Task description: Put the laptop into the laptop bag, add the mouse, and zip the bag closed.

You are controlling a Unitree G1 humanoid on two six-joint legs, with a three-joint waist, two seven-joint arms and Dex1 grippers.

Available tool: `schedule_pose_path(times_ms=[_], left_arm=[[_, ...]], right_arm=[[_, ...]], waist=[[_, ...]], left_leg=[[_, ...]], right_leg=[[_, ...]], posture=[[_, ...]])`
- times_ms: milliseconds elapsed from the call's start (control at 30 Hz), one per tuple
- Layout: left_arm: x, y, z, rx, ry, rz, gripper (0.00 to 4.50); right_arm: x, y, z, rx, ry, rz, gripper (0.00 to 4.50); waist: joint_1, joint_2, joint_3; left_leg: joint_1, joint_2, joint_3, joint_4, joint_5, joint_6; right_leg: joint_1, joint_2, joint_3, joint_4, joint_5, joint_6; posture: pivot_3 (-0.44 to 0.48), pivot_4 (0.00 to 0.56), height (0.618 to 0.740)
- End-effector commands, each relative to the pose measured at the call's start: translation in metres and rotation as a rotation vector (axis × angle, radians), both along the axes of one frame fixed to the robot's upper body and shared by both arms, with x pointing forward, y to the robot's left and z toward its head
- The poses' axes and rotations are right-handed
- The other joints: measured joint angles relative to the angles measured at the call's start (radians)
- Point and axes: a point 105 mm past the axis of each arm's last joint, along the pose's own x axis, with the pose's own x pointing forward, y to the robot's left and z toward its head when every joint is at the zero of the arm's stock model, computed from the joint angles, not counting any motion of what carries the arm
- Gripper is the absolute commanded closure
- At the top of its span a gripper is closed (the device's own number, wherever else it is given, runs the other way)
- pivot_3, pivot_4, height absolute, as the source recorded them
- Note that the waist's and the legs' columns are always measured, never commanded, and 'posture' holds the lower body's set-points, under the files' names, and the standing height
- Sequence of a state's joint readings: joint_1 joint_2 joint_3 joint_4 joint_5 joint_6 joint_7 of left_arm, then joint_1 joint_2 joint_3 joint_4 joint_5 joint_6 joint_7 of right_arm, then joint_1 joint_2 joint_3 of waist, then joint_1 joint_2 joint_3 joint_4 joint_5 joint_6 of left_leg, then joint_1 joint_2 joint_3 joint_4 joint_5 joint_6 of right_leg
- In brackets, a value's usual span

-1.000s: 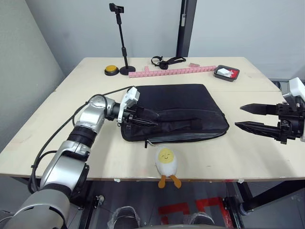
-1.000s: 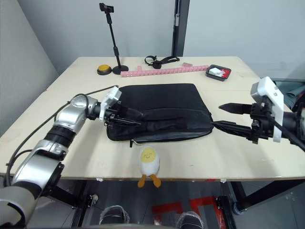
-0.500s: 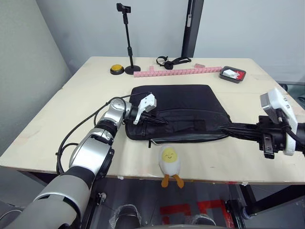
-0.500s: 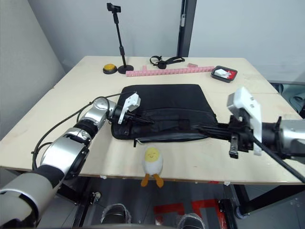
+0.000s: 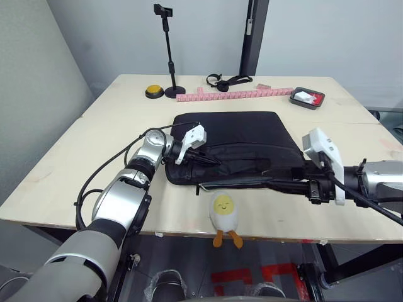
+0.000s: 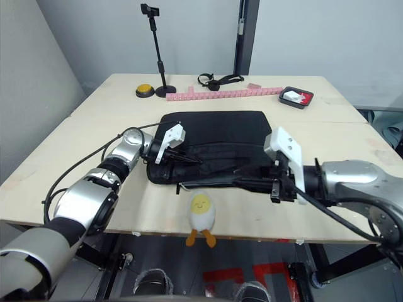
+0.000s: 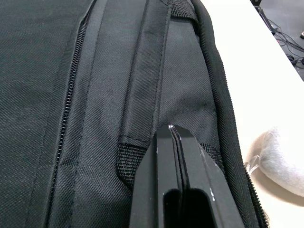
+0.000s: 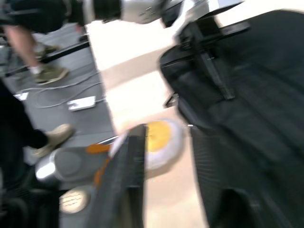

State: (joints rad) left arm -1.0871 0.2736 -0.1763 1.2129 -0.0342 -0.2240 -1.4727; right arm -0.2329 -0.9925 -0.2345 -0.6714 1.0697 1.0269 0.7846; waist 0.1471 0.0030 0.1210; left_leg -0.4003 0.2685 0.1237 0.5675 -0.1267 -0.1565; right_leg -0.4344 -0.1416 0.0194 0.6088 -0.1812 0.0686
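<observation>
At centre frame the laptop bag point(image 5: 233, 148), bearing no readable writing, is lying flat on the table point(image 5: 94, 138), the left gripper point(image 5: 204, 158) pressing closed-fingered on its top and the right gripper point(image 5: 277, 184), fingers parted, reaching along its front edge.

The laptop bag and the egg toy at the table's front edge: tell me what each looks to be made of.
The laptop bag: black woven fabric, probably nylon or polyester, matte; the left wrist view shows a coarse weave, stitched seams and zipper teeth.
The egg toy: soft plush, white body with a yellow face and orange feet; its edge looks fuzzy in the left wrist view.
</observation>
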Motion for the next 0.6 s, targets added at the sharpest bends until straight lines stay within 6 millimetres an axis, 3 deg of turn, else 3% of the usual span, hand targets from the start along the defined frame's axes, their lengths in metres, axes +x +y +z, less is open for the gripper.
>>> schedule_pose_path(times_ms=[33,167,200,433,600], left_arm=[[0.000,0.009,-0.004,0.029,0.002,0.012,4.50],[0.000,0.011,-0.005,0.043,0.000,0.013,4.50],[0.000,0.012,-0.005,0.045,-0.001,0.012,4.50],[-0.001,0.015,-0.007,0.069,-0.012,0.003,4.50],[0.000,0.015,-0.007,0.066,-0.016,0.008,4.50]], right_arm=[[0.002,0.015,-0.011,-0.004,0.058,0.049,1.63],[0.013,0.029,-0.027,-0.012,0.133,0.050,0.21],[0.014,0.034,-0.031,-0.018,0.152,0.056,0.03],[0.041,0.051,-0.064,-0.115,0.294,-0.013,0.03],[0.045,0.061,-0.076,-0.197,0.289,0.003,0.03]], waist=[[-0.004,0.000,0.000],[-0.010,0.000,0.000],[-0.011,0.000,0.000],[-0.021,0.000,0.000],[-0.021,0.000,0.000]], left_leg=[[0.000,0.000,0.000,0.000,0.000,0.000],[0.000,0.000,0.000,0.000,0.000,0.000],[0.000,0.000,0.000,0.000,0.000,0.000],[0.001,0.000,0.000,-0.001,0.000,-0.001],[0.000,0.000,0.000,-0.001,0.000,-0.002]], right_leg=[[0.000,0.000,0.000,0.000,0.000,0.000],[0.000,0.000,0.000,0.001,0.000,0.000],[0.000,0.000,0.000,0.001,0.000,0.000],[0.000,0.000,0.000,0.000,0.000,0.000],[0.000,0.000,0.000,0.000,0.000,0.000]], posture=[[0.000,0.150,0.740],[0.000,0.150,0.740],[0.000,0.150,0.740],[0.000,0.150,0.740],[0.000,0.150,0.740]])
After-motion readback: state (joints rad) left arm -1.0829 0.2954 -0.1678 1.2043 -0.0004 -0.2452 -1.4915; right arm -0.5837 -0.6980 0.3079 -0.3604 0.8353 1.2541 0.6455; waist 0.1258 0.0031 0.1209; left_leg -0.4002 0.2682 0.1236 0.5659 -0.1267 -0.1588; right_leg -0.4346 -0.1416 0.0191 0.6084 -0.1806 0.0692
